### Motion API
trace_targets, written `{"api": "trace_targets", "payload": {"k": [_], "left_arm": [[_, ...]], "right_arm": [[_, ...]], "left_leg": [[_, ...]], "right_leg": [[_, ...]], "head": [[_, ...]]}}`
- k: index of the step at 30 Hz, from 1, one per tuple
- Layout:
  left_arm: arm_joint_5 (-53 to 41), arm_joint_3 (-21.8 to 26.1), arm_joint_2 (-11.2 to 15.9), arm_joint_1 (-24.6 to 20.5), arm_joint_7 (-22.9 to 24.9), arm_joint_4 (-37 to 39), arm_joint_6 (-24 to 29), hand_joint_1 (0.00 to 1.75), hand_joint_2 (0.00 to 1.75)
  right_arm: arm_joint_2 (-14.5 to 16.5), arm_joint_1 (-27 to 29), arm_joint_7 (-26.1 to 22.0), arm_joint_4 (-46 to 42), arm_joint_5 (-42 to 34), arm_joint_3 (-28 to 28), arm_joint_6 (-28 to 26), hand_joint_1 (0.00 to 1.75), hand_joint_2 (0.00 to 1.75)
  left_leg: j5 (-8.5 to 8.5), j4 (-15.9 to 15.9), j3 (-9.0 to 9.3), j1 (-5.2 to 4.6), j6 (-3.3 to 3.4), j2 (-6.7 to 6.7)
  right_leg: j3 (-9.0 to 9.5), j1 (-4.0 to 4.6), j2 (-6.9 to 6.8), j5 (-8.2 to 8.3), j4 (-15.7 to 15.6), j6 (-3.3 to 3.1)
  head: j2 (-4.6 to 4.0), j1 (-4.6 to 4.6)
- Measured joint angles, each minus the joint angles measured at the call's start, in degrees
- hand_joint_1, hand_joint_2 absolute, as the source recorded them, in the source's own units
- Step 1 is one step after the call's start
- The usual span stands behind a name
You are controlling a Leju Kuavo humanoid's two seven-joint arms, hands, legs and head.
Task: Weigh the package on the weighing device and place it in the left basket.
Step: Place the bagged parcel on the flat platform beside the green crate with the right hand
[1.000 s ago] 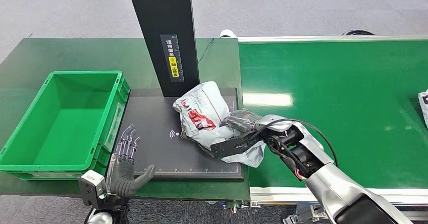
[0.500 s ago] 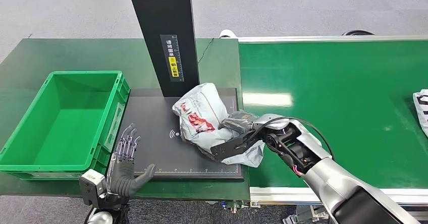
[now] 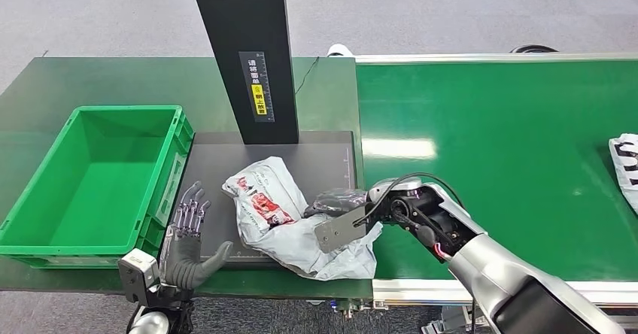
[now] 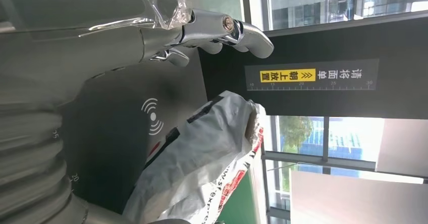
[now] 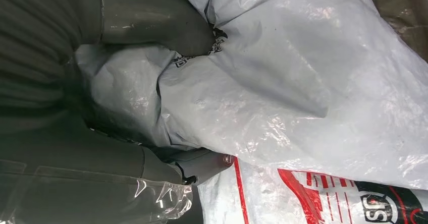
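Green moulded-plastic basket: rectangular, open-topped, standing on the dark green table, just beyond the outer side of the left hand's fingers.

Left hand: grey palm, dark slender fingers spread apart and pointing away from the robot, thumb out toward the package. It holds nothing and hovers over the near left corner of the platform. In the left wrist view the hand shows silvery fingertips parted, with the package beyond the thumb side.

Black flat weighing platform: matt, ruled scale along its near edge, white wireless symbol printed on it. A black upright column with a yellow-and-white label rises from its far edge.

Grey-white crumpled plastic courier package: soft, wrinkled, glossy film with red and black printing on the upper face. It lies on the near right part of the platform, its near corner overhanging the platform edge, between the two hands. In the left wrist view the package shows red lettering along one seam.

Right hand: dark fingers closed on the package's right end. In the right wrist view the thumb and fingers pinch a fold of the film, bunching it.

Bright green conveyor belt: flat, silver-edged, behind the right hand. A second white printed parcel lies at its far right edge.
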Motion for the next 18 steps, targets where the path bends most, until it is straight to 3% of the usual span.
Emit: {"api": "trace_targets", "payload": {"k": [8, 11, 13, 15, 18], "left_arm": [[0.3, 0.0, 0.1, 0.1, -0.1, 0.0, 0.2, 0.0, 1.75], [0.4, 0.0, 0.1, 0.2, -0.2, 0.0, 0.3, 0.0, 1.75], [0.4, 0.0, 0.1, 0.4, -0.3, 0.0, 0.4, 0.0, 1.75], [0.4, 0.0, 0.1, 0.6, -0.3, 0.0, 0.5, 0.0, 1.75], [0.4, 0.0, 0.1, 1.1, -0.3, -0.1, 0.5, 0.0, 1.75]], "right_arm": [[0.5, 0.0, -2.8, 0.0, -2.7, 0.7, -0.1, 1.72, 1.75], [1.0, 0.1, -4.1, -0.3, -4.8, 0.6, -0.5, 1.58, 1.75], [1.2, 0.1, -3.7, -0.5, -5.0, 0.4, -1.5, 0.74, 1.75], [1.5, 0.2, -2.4, -0.5, -4.4, 0.3, -3.0, 0.0, 1.75], [1.7, 0.2, 1.2, -0.4, -2.0, 0.3, -7.9, 0.0, 1.75]], "left_leg": [[0.0, 0.0, 0.0, 0.0, 0.0, 0.01], [0.0, 0.0, 0.0, 0.0, 0.0, 0.01], [0.0, 0.0, 0.0, 0.0, 0.0, 0.01], [0.0, 0.0, 0.0, 0.0, 0.0, 0.01], [0.0, 0.0, 0.0, 0.0, 0.0, 0.01]], "right_leg": [[0.0, 0.0, 0.0, 0.0, 0.0, 0.0], [-0.01, 0.0, 0.0, 0.0, 0.0, 0.0], [-0.01, 0.0, 0.0, 0.0, 0.0, 0.0], [-0.01, 0.0, 0.0, 0.0, 0.0, 0.0], [-0.01, 0.0, 0.0, 0.0, 0.0, 0.0]], "head": [[0.0, -0.01], [0.0, -0.01], [0.0, -0.01], [0.0, -0.01], [0.0, -0.01]]}}
